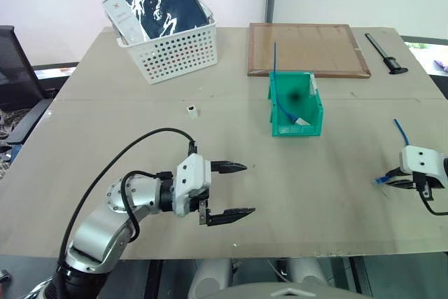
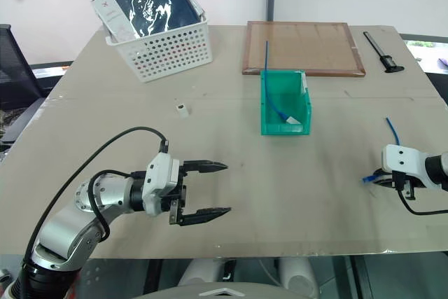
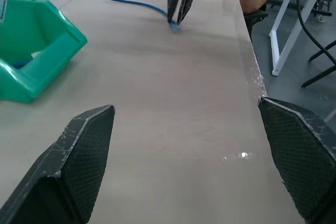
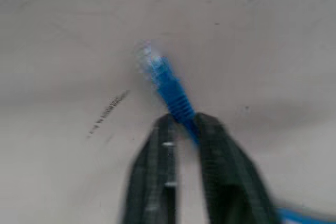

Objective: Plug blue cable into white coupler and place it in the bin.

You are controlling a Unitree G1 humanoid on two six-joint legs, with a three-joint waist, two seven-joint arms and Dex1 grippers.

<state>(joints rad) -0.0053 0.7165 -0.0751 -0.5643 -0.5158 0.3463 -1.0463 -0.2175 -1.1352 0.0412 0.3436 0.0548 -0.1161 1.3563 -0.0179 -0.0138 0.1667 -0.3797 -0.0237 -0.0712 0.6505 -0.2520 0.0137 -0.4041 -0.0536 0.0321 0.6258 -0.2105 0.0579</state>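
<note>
So our right fingers (image 4: 178,140) are closing on the blue cable (image 3: 137,4) just behind its plug, with the clear tip poking out past them and pointing down at the bench (image 1: 231,166). The rest of the cable trails away behind the right gripper (image 2: 383,177) in a loose curve, near the right edge of the bench. Looks like a decent grip coming, though the plug sits a bit skewed between the fingers in the wrist view, so we wouldn't swear it's square.

Our left gripper (image 1: 234,190) is spread wide with nothing in it, hanging just over the bench on the near left side and pointing across toward the right.

The white coupler (image 1: 192,110) sits by itself on the bench, beyond the left gripper and well apart from the cable. The bin (image 1: 311,118) is mid-bench, farther back, with another blue cable (image 2: 274,94) already standing in it, so that one isn't ours. A white perforated basket (image 1: 178,52) sits at the far left and a wooden board (image 1: 329,50) is behind the bin.

We'd call this the pickup stage: cable nearly grabbed, coupler not yet. Next we figure the left fingers need to go get that tiny coupler, socket facing out, then both hands meet in the middle. Lining up that small a socket will be the fiddly part.
</note>
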